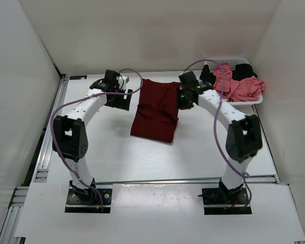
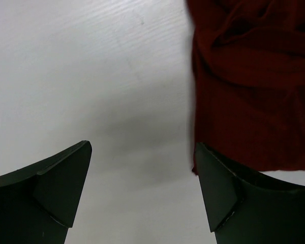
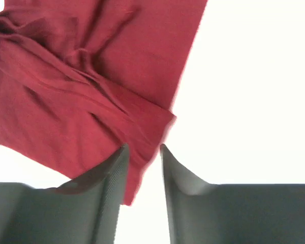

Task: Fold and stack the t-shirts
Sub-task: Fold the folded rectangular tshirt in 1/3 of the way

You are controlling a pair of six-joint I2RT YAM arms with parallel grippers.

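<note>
We see the dark maroon red cloth t-shirt [image 1: 155, 112] lying on the white worktop [image 1: 107, 152] between the two arms. It is partly folded into a rough rectangle, creased, with a doubled layer along its right side.

The left end effector [image 2: 142, 147] hovers just beside the shirt's left edge. Its jaws stand wide apart, released, with only bare worktop between them. One dark fingertip [image 2: 213, 178] sits at the border of the cloth, though we cannot tell whether it touches.

The right end effector [image 3: 143, 148] is over the shirt's right edge, toward the far corner. Its jaws are parted by a narrow gap, closing but not yet shut. The folded edge of the cloth passes under one finger and shows through the gap, and we see nothing pinched there.

A white perforated plastic basket [image 1: 256, 99] sits at the far right of the worktop, apart from the maroon shirt. The right arm's forearm stands between the two. In the basket, a crumpled salmon pink t-shirt [image 1: 239, 86] spills over the near rim. A black t-shirt [image 1: 244, 70] lies bunched behind it along the far side.

A purple cable [image 1: 58, 114] loops along each arm, and the one on the left arm arches close to the maroon shirt's far left corner. White walls [image 1: 20, 91] close in the worktop on three sides.
</note>
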